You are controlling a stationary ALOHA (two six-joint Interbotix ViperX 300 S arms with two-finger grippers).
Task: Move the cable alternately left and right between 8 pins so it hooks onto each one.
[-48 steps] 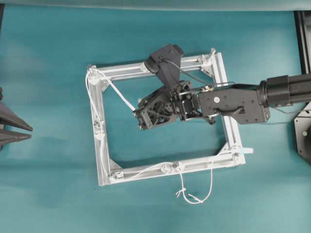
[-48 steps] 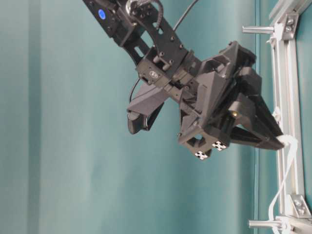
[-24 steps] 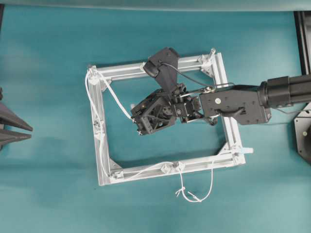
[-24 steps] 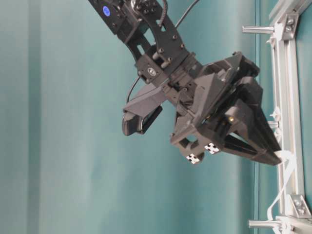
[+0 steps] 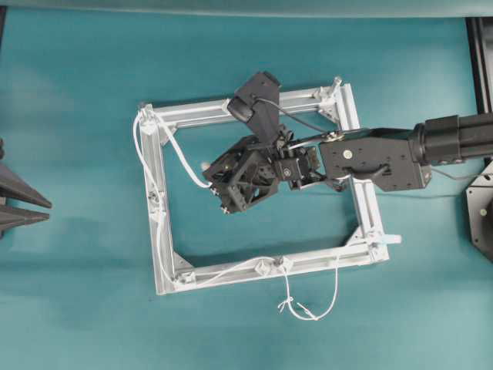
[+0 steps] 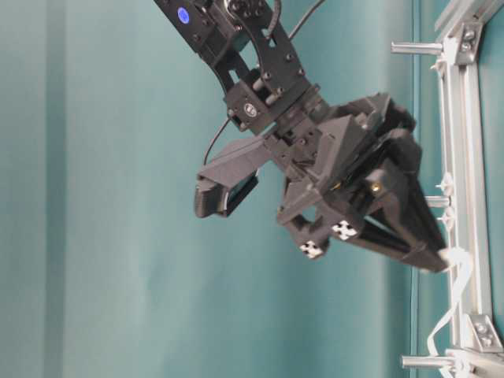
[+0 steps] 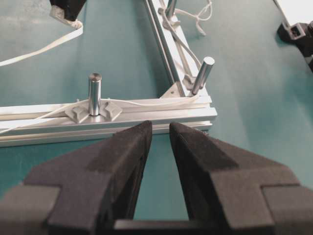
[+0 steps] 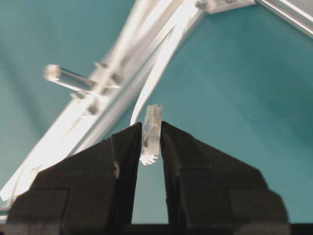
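At the far left of the overhead view, the left tool (image 5: 19, 206) is sitting at the edge of the teal desk (image 5: 77, 308), well apart from the frame (image 5: 254, 116); its wrist camera is showing its fingers (image 7: 124, 156) standing slightly apart with nothing between them, pointing at a frame bar that is carrying 2 upright pins (image 7: 94, 93). The cable (image 5: 140, 150) is wrapping around the pin at the frame's upper-left corner, running down along the left bar and then along the bottom bar, where it is passing the pins near the bar's middle and is hanging in a loose loop (image 5: 308, 308) on the desk below the frame. From the upper-left corner another stretch is slanting down and rightwards into the frame's opening, where the right tool (image 5: 209, 176) is holding it. In the right wrist view, this tool (image 8: 151, 142) is clenching the cable's clear plug (image 8: 152, 126) between its fingertips (image 8: 128, 147), with a blurred pin (image 8: 68, 77) lying beyond it, probably on the left bar. The table-level view is showing the tool's tip (image 6: 445, 258) hovering just above the frame.
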